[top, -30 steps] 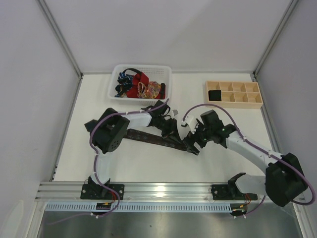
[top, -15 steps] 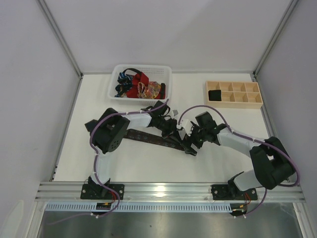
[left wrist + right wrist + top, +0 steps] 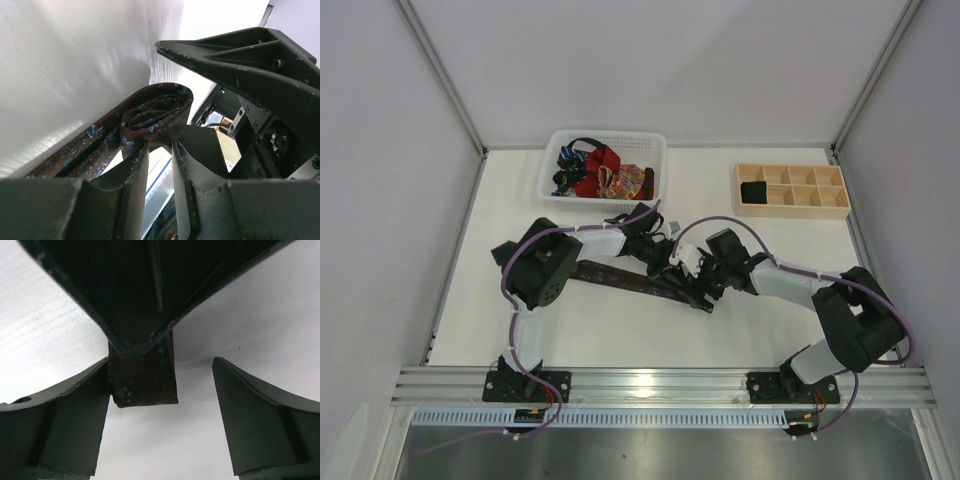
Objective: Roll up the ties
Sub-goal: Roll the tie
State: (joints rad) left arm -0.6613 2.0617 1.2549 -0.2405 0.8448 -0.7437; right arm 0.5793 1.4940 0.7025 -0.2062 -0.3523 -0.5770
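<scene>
A dark brown patterned tie [image 3: 620, 278] lies flat across the middle of the table. Its right end is wound into a small roll [image 3: 157, 112]. My left gripper [image 3: 672, 268] reaches down at that roll. In the left wrist view the left gripper [image 3: 159, 146] has its fingertips [image 3: 136, 165] against the roll, with a narrow empty gap between the jaws. My right gripper [image 3: 698, 283] comes in from the right, open wide. In the right wrist view the roll [image 3: 142, 382] sits between the right gripper's [image 3: 160, 364] fingers, close to the left finger [image 3: 80, 405], with a left-gripper finger over it.
A white mesh basket [image 3: 552, 160] at the back left holds several more ties [image 3: 600, 175], red, blue and orange-patterned. A pale wooden tray [image 3: 790, 212] with square compartments stands at the back right, with a dark item [image 3: 754, 191] in one compartment.
My right arm has swung left, bringing its open gripper around the rolled end. The left gripper's jaws have parted a little at the roll.
</scene>
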